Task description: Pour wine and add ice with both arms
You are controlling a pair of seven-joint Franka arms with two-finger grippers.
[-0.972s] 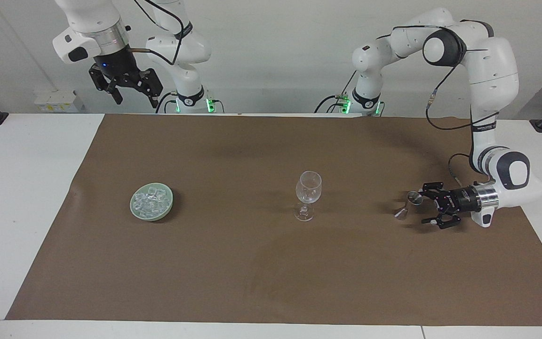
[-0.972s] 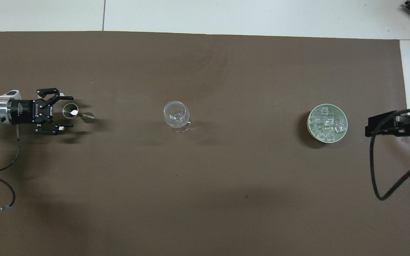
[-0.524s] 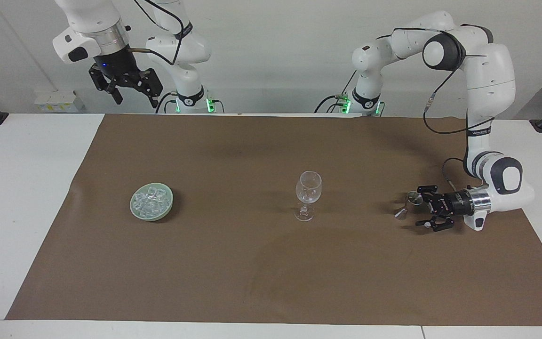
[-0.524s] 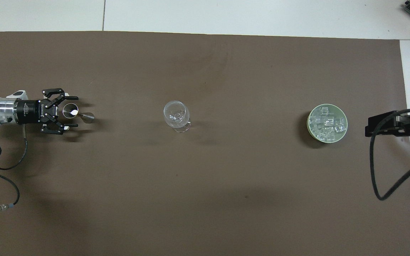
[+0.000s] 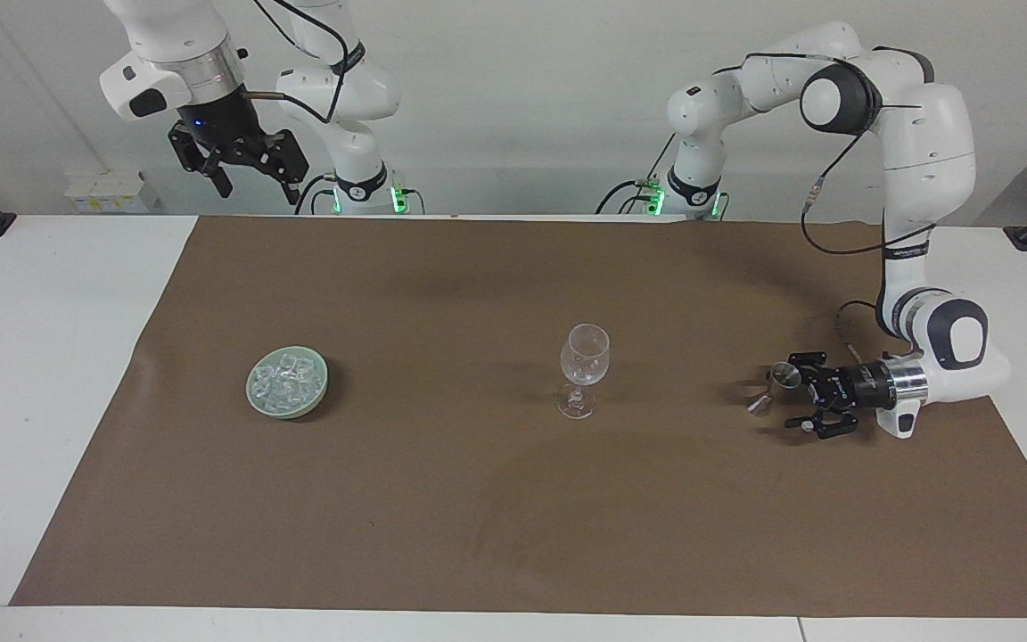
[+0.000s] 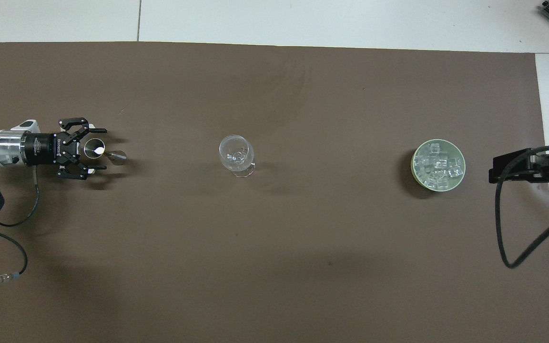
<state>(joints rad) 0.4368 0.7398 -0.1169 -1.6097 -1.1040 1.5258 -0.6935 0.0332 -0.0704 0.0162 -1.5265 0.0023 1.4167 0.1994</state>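
1. Ice [image 5: 287,378], a heap of small clear cubes, fills a pale green bowl [image 5: 257,401] on the brown mat [image 5: 513,499], toward the right arm's end of the table.
2. Taking the overhead view as a clock face with the wine glass at its centre, the bowl [image 6: 415,174] and its ice [image 6: 439,166] lie at about three o'clock, well apart from the glass.
3. Wine glass [image 5: 584,367] stands upright near the middle of the mat, clear; whether anything is in it cannot be told. In the overhead view it [image 6: 236,153] sits between the bowl and a small metal cup.
4. Small metal cup [image 5: 782,376], a double-ended measure by the look of it, stands toward the left arm's end of the table, at about nine o'clock from the glass in the overhead view [image 6: 94,149].
5. Left gripper [image 5: 801,392] lies low and level over the mat, pointing toward the glass, its fingers spread wide on either side of the metal cup. In the overhead view the gripper [image 6: 97,150] brackets the cup with a gap at each fingertip, so it looks apart from the metal, though contact is hard to rule out.
6. Right gripper [image 5: 250,183] hangs high beyond the bowl, above about the middle of the mat's edge at the right arm's end, its fingers spread and holding nothing; that arm waits. In the overhead view only part of it [image 6: 517,166] shows, at three o'clock from the bowl.
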